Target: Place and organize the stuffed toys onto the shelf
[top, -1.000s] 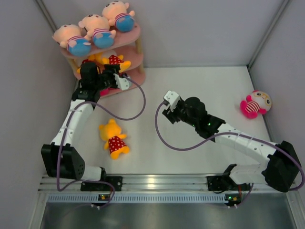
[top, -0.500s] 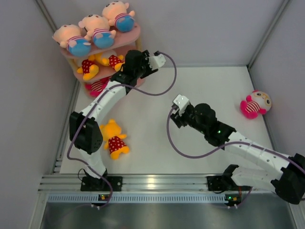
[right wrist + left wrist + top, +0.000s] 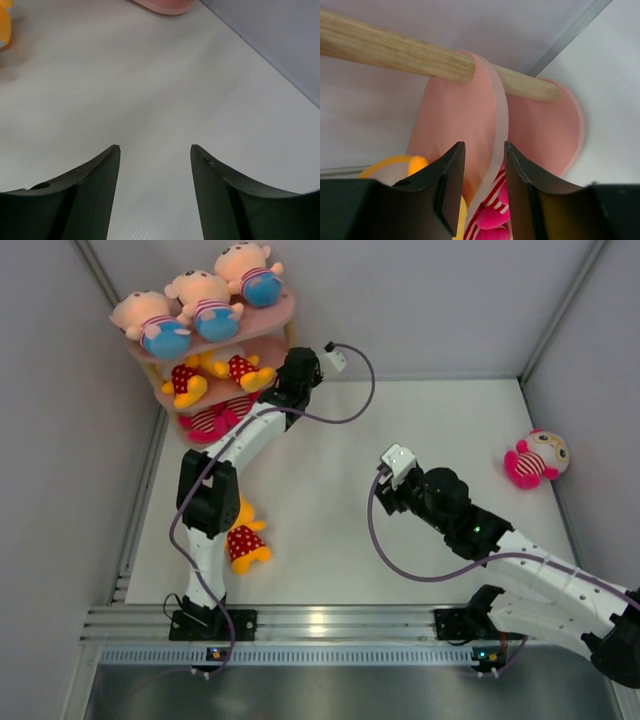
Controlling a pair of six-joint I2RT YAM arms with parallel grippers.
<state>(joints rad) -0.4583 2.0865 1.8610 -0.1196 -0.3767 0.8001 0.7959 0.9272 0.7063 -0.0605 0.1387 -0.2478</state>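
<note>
Swung round to the right end of the far-left pink oval-boarded shelf (image 3: 460, 100), the left gripper (image 3: 484, 150) is hovering slightly parted near its round wooden post (image 3: 395, 52), while the right gripper (image 3: 155, 150) is gaping over the smooth table (image 3: 150, 75) where a plush yellow bear (image 3: 246, 542) is lying.

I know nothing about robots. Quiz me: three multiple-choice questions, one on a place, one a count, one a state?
1. The pink doll off the shelf lies: A on the table, right side; B by the left arm's base; C in a gripper.
2. How many dolls sit atop the shelf? A two; B three; C five.
3. The right gripper is: A holding a bear; B shut, empty; C open, empty.
A, alone at the right edge; B, three side by side; C, bare table between its fingers.
</note>
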